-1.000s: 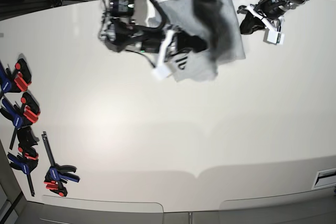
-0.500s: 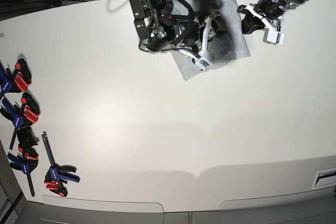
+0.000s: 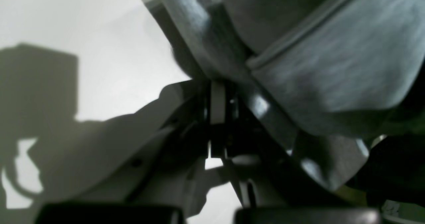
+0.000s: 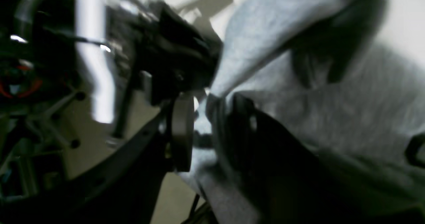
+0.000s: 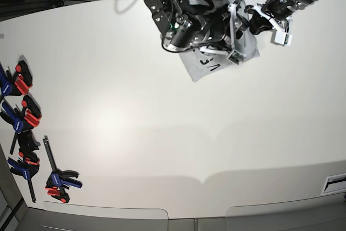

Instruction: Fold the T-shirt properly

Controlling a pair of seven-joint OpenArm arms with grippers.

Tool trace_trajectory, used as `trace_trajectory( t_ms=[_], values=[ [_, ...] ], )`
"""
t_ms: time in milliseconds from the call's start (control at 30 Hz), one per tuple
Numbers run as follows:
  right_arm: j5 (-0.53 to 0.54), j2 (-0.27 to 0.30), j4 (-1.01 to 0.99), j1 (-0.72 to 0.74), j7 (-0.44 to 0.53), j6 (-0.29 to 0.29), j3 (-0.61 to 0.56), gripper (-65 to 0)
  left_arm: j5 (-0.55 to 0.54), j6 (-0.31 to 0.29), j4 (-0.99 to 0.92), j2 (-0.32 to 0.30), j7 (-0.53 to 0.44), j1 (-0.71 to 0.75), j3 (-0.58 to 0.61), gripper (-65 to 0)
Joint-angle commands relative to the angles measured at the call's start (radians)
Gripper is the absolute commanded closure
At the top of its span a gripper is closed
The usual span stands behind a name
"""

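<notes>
**Grey T-shirt bunched at far table edge**

Right gripper [image 5: 233, 31] part open around a fold of the T-shirt [image 5: 208, 66], cloth loose between the pads in the right wrist view. Left gripper [image 5: 273, 25] just beside the shirt's far corner, grasp impossible to tell. Shirt crumpled on the white table [image 5: 173, 133], black lettering showing. Clamps [image 5: 24, 128] well apart at the table's side.

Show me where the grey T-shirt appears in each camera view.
Base: T-shirt at top centre, mostly under the right arm.
Left wrist: grey fabric fills the upper right.
Right wrist: fabric fills the right half, an edge between the right gripper fingers.
Shared landmark: the white table.
</notes>
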Motion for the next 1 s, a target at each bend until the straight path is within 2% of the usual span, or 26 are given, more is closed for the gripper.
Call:
trace_trajectory(
  t_ms=[0, 67, 133, 233, 300, 400, 467, 533, 600, 633, 667, 800, 867, 900, 967],
  values=[
    [0.029, -0.012, 0.033, 0.011, 0.025, -0.002, -0.008, -18.9, 0.07, 0.026, -0.011, -0.004, 0.092, 0.019, 0.006, 0.0],
    [0.066, -0.012, 0.047, 0.011, 0.033, -0.001, -0.01, -18.9, 0.071, 0.026, -0.011, -0.004, 0.092, 0.019, 0.006, 0.0],
    [0.15, -0.012, 0.047, 0.011, 0.04, 0.01, -0.01, -18.9, 0.071, 0.027, -0.011, -0.004, 0.092, 0.019, 0.006, 0.0],
    [0.288, -0.012, 0.047, 0.011, 0.039, 0.089, -0.01, -18.9, 0.071, 0.027, -0.011, -0.003, 0.091, 0.019, 0.006, 0.0],
    [0.337, -0.012, 0.047, 0.012, 0.039, 0.132, -0.01, -18.9, 0.071, 0.026, -0.011, -0.004, 0.091, 0.019, 0.006, 0.0],
    [0.309, -0.012, 0.048, 0.043, 0.039, 0.143, -0.006, -18.8, 0.071, 0.027, -0.011, -0.004, 0.092, 0.019, 0.006, 0.0],
    [0.24, -0.012, 0.048, 0.082, 0.039, 0.14, 0.012, -18.1, 0.071, 0.027, -0.011, -0.004, 0.092, 0.019, 0.006, 0.0],
    [0.147, -0.012, 0.048, 0.122, 0.04, 0.108, 0.052, -16.0, 0.071, 0.027, -0.011, -0.004, 0.092, 0.019, 0.006, 0.0],
    [0.061, -0.012, 0.048, 0.15, 0.039, 0.053, 0.112, -9.6, 0.071, 0.027, -0.011, -0.004, 0.092, 0.019, 0.006, 0.0],
    [0.034, -0.012, 0.048, 0.157, 0.037, 0.029, 0.147, -4.1, 0.071, 0.027, -0.011, -0.004, 0.092, 0.019, 0.006, 0.0],
    [0.023, -0.012, 0.048, 0.157, 0.035, 0.013, 0.185, 0.0, 0.071, 0.027, -0.011, -0.004, 0.092, 0.019, 0.006, 0.0],
    [0.074, -0.012, 0.048, 0.131, 0.03, 0.015, 0.316, 0.0, 0.071, 0.027, -0.011, -0.004, 0.092, 0.019, 0.006, 0.0],
    [0.087, -0.012, 0.048, 0.108, 0.023, 0.04, 0.359, 0.0, 0.071, 0.027, -0.011, -0.004, 0.092, 0.019, 0.006, 0.0],
    [0.087, -0.012, 0.048, 0.097, 0.024, 0.051, 0.378, -6.0, 0.071, 0.026, -0.011, -0.004, 0.092, 0.019, 0.006, 0.0],
    [0.077, -0.012, 0.048, 0.084, 0.041, 0.084, 0.411, -25.4, 0.071, 0.026, -0.011, -0.004, 0.092, 0.019, 0.006, 0.0]
  ],
)
